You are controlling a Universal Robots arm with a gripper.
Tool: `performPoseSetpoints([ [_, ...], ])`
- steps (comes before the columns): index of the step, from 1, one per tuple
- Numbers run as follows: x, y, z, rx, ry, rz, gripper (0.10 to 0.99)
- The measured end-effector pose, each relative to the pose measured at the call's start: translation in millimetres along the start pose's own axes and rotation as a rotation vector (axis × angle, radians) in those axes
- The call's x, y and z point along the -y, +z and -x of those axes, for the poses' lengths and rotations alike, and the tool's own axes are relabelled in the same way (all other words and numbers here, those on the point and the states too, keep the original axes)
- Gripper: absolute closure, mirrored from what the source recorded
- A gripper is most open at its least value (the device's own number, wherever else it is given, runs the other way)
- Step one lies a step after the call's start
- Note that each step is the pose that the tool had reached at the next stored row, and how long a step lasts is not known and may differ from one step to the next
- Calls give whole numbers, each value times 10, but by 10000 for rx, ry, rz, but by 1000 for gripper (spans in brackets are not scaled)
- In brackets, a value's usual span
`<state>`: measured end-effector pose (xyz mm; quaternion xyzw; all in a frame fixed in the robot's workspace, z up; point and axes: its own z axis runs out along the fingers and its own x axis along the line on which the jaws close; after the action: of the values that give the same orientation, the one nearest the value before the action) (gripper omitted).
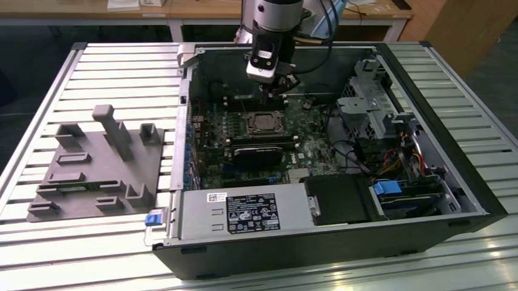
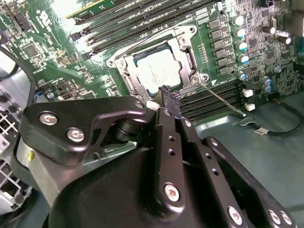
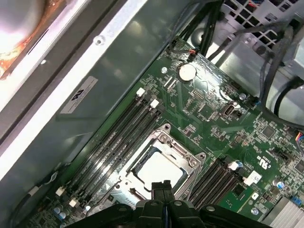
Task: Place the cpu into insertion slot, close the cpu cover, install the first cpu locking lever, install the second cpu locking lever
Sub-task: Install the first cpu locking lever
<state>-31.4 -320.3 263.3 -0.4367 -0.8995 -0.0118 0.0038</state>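
On the exterior view's left, a grey fixture [image 1: 97,163] lies on the slatted table [image 1: 48,91]. Beside it is the open case [image 1: 324,254], with the green board [image 1: 210,139] on its floor. Near the board's middle sits the slot [image 1: 264,123]. In both wrist views the cpu [image 2: 156,71] [image 3: 159,168] lies seated in the slot, and the cover [image 2: 190,57] [image 3: 178,149] lies flat around its pale top. A thin lever [image 2: 223,99] juts out from one corner of the slot. The gripper [image 1: 278,96] [image 2: 166,92] [image 3: 160,184] hangs just above the slot's edge, fingers clenched together on nothing. Further right stands a metal drive cage [image 1: 368,103].
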Motion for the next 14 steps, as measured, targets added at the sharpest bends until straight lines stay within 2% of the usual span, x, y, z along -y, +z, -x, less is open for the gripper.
performPoseSetpoints([
  [14,3,-1,4,-15,-858,-16,980],
])
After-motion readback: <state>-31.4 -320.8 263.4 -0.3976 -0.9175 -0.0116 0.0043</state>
